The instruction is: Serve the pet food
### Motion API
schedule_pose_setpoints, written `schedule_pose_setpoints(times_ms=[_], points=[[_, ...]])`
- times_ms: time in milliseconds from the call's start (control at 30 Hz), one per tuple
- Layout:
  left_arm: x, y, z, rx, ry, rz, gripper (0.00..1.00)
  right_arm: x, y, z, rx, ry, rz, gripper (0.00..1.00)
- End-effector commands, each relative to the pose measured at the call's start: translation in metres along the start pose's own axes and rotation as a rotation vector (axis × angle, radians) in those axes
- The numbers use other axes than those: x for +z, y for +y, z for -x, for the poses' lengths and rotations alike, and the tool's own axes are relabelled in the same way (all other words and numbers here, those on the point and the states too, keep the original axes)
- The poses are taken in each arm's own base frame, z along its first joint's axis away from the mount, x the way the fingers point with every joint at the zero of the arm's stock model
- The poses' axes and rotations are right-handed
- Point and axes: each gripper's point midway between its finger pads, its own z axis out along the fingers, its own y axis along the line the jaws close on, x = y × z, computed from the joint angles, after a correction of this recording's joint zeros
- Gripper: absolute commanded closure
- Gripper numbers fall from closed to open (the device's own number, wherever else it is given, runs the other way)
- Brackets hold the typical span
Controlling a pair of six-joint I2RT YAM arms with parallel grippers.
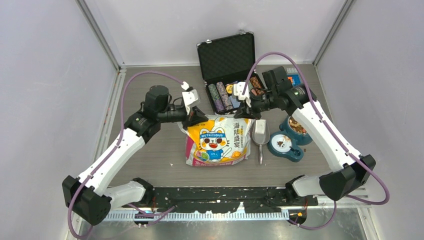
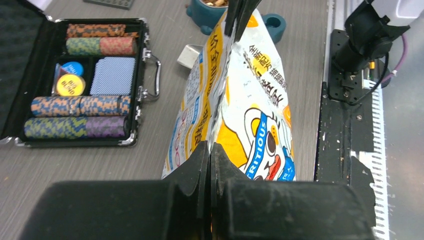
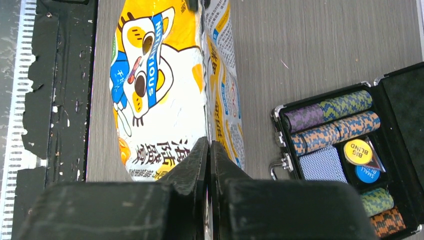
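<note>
The left end effector and right end effector each pinch a top corner of the bag, so a hard pull could rip it wide.

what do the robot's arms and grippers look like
Both the left arm and right arm have white link shells with black joints and bases. A purple cable loops along each. The left gripper and right gripper have blocky matte-black fingers, with white mounts behind them.

White arm shells, black joints, purple cables, black tool fingers
</note>
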Motion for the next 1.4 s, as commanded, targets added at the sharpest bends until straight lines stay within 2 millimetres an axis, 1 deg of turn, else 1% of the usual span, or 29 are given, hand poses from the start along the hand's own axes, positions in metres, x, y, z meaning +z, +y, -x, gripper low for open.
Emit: schedule_pose_setpoints(times_ms=[0,167,267,367,567,733,867,1133,1267,1367], points=[[-0.063,0.065,-0.001,0.001,0.024,0.408,1.0,-0.07,-0.021,-0.042,0.072,0.217,-0.238,0.95],[-0.086,0.078,-0.008,-0.008,0.018,0.529,1.0,-0.081,-0.025,-0.055,0.105,0.248,-0.283,0.95],[-0.095,0.081,-0.01,-0.007,0.016,0.566,1.0,-0.089,-0.024,-0.059,0.107,0.261,-0.31,0.95],[-0.098,0.083,-0.012,-0.015,0.022,0.58,1.0,-0.094,-0.022,-0.067,0.107,0.289,-0.328,0.95],[-0.097,0.085,-0.015,-0.031,0.032,0.579,1.0,-0.101,-0.016,-0.076,0.1,0.33,-0.342,0.95],[-0.1,0.087,-0.018,-0.037,0.04,0.597,1.0,-0.103,-0.013,-0.075,0.088,0.33,-0.341,0.95],[-0.106,0.088,-0.022,-0.044,0.047,0.629,1.0,-0.105,-0.011,-0.072,0.068,0.322,-0.345,0.95],[-0.119,0.081,-0.02,-0.028,0.03,0.675,1.0,-0.103,-0.007,-0.075,0.053,0.323,-0.333,0.95],[-0.12,0.079,-0.02,-0.028,0.029,0.676,1.0,-0.103,-0.006,-0.078,0.056,0.333,-0.331,0.95],[-0.121,0.078,-0.02,-0.031,0.028,0.672,1.0,-0.103,-0.003,-0.072,0.044,0.306,-0.328,0.95]])
